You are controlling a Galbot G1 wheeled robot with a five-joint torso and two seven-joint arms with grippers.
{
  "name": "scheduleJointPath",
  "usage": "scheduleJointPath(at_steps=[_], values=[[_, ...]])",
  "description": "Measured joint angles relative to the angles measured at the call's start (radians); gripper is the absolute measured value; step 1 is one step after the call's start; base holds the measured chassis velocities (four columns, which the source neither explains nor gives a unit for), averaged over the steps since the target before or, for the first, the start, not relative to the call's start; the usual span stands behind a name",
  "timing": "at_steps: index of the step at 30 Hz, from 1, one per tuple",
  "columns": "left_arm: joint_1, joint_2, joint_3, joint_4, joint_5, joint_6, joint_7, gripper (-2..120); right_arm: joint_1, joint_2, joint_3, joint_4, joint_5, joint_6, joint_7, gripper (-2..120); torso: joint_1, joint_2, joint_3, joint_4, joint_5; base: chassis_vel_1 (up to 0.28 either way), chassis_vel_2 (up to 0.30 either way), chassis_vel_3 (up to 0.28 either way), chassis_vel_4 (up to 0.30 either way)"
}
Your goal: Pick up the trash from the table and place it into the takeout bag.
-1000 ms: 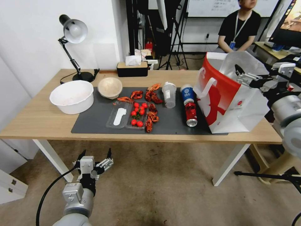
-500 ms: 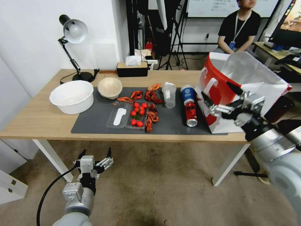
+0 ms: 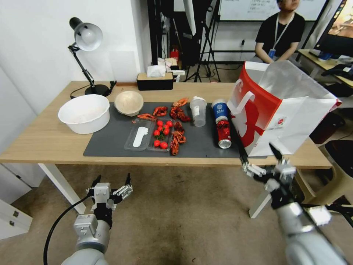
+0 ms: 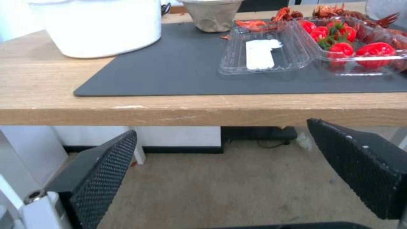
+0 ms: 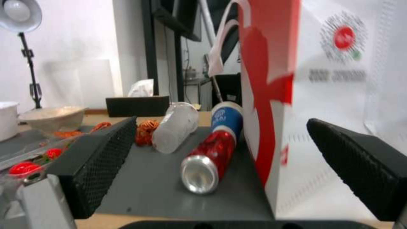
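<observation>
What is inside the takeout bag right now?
Cannot tell: the takeout bag stands upright on the table, and its red front and white side hide the contents.

Desk lamp [image 3: 85,40] placed at far left table corner, head tilted. Black tissue box [image 3: 154,80] set along far edge. Large white bowl [image 3: 84,112] seated on bare wood. Cherry tomatoes [image 3: 161,132] held in clear tray [image 3: 149,138], lid laid open alongside. Crayfish [image 3: 178,110] scattered nearby. Red can [image 3: 223,133] laid on side.
</observation>
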Motion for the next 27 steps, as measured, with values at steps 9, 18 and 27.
scheduleJointPath(at_steps=[9, 18, 27], values=[[-0.010, 0.010, -0.001, 0.019, -0.007, -0.019, 0.002, 100, -0.293, 0.328, -0.119, -0.181, -0.237, 0.470, 0.049, 100, 0.000, 0.000, 0.000, -0.0007, 0.0006, 0.000, 0.000, 0.000, 0.000], [-0.011, 0.012, 0.007, 0.029, -0.011, -0.031, 0.003, 100, -0.309, 0.357, -0.121, -0.233, -0.245, 0.513, 0.029, 100, 0.000, 0.000, 0.000, -0.0006, 0.0006, 0.000, 0.000, 0.000, 0.000], [-0.015, 0.014, -0.001, 0.027, -0.020, -0.033, 0.005, 100, -0.181, 0.304, -0.260, -0.241, -0.335, 0.341, 0.139, 100, 0.000, 0.000, 0.000, -0.0005, 0.0008, 0.000, 0.000, 0.000, 0.000]])
